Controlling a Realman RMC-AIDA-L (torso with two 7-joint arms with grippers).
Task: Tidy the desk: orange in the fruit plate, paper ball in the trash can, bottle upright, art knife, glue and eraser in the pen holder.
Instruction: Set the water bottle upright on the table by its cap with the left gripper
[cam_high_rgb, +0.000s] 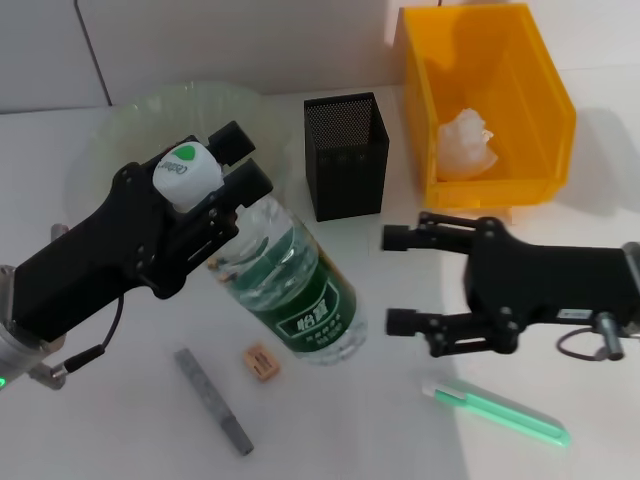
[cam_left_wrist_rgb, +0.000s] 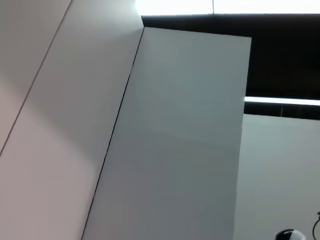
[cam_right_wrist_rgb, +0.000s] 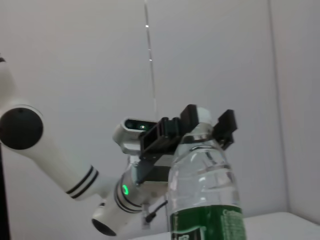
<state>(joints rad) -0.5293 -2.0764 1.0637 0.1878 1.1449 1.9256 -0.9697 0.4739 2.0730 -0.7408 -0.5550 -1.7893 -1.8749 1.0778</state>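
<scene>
One clear ribbed bottle (cam_high_rgb: 290, 290) upright.

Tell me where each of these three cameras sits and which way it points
Head view: on the robot's head, looking down at the desk; left tool shut on the bottle neck, right tool open beside it.
Left wrist view: on the left arm, facing blank wall panels; no tool visible.
Right wrist view: on the right arm, facing the bottle and left tool.
Shared: head and right wrist views both show bottle and left tool.
</scene>
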